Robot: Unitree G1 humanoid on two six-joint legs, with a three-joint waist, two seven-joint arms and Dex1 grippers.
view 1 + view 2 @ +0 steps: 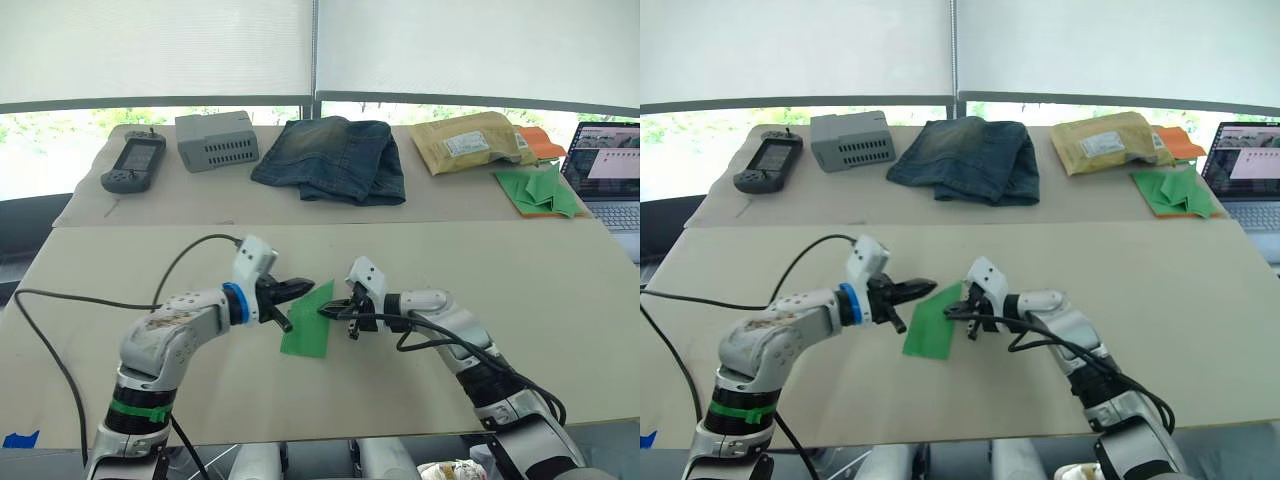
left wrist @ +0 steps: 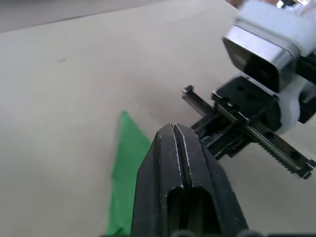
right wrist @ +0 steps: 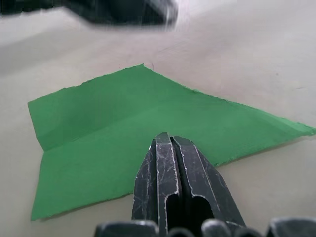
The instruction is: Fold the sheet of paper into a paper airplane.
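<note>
Left eye view: the sheet of paper (image 1: 309, 322) lies in the lower middle of the frame on the desk (image 1: 560, 300), already partly folded, one corner rising toward the frame's centre. The left pincer (image 1: 303, 288) comes in from the lower left and the right pincer (image 1: 328, 311) from the lower right; both tips meet over the sheet's upper part. At the frame's upper right sits a heap of green darts (image 1: 540, 190) beside a laptop (image 1: 608, 170), well apart from the work. With both arms crowded over one small corner, I judge the tips could knock into each other.

Right eye view: the same layout, the sheet (image 1: 933, 324) between the two arms in the lower middle. It rests loose on the smooth desk, so a sideways push would likely slide it and skew the crease.

Left wrist view: the left pincer (image 2: 174, 129) is clenched, fingers pressed together with nothing visibly between them, green paper (image 2: 127, 173) lying beneath and beside it. The right arm's toothed mechanism sits very close at the frame's right; contact looks a real risk.

Right wrist view: the right pincer (image 3: 170, 140) is likewise clenched, empty, its tip at the sheet's near edge. A fold line crosses the sheet (image 3: 118, 133). Pressing down here with hard tips could tear or crumple the thin paper.
</note>
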